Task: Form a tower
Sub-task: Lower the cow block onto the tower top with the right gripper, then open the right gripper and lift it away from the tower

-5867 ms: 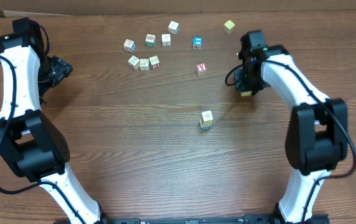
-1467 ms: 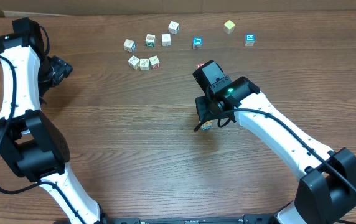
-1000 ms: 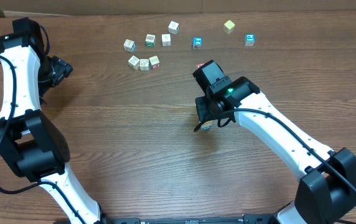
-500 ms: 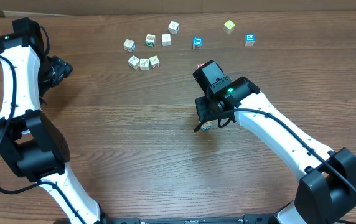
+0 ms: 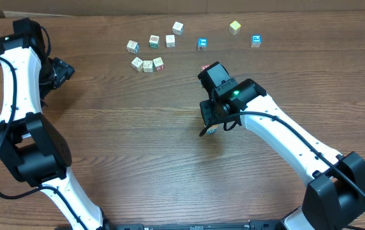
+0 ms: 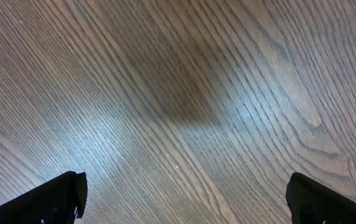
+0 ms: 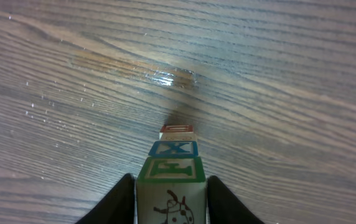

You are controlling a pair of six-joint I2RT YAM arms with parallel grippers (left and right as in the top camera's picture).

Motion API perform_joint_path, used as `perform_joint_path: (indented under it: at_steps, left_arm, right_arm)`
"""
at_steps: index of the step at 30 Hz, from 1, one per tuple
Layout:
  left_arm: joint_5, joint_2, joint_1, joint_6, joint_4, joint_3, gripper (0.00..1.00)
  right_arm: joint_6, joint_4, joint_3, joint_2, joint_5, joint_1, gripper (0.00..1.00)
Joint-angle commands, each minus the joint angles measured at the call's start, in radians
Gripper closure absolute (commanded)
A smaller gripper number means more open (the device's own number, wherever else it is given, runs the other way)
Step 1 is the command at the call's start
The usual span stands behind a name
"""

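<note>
The tower [image 7: 173, 149] stands at the table's middle: a cream top cube with a green E face, a blue X cube under it, and a red-edged one below. From overhead only its foot [image 5: 211, 130] peeks out under my right gripper [image 5: 213, 121]. The right gripper [image 7: 170, 179] straddles the top cube, its black fingers [image 7: 127, 196] close against both sides. I cannot tell whether they press or just clear it. My left gripper [image 6: 184, 190] hangs wide open over bare wood at the far left [image 5: 60, 70], holding nothing.
Loose cubes lie along the back: a cluster [image 5: 148, 64], a row [image 5: 154, 41], a blue cube [image 5: 201, 43], another blue one [image 5: 256, 41] and a yellow one [image 5: 235, 26]. A red cube [image 5: 205, 67] shows partly behind the right arm.
Since the earliest frame the right arm has swung from the back right to the tower at the middle. Over the last second nothing visibly shifts.
</note>
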Motion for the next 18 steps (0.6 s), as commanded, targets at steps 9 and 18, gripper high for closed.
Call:
perform_joint_path:
  at_steps: [9,18]
  left_arm:
    - [-0.002,0.003,-0.006,0.008,0.001,0.013,0.01]
    - [-0.002,0.003,-0.006,0.008,0.001,0.013,0.0]
  right_arm:
    - [-0.003,0.018,0.045,0.0,-0.008,-0.016,0.27]
    - [-0.003,-0.151,0.199,0.0,-0.008,-0.022,0.0]
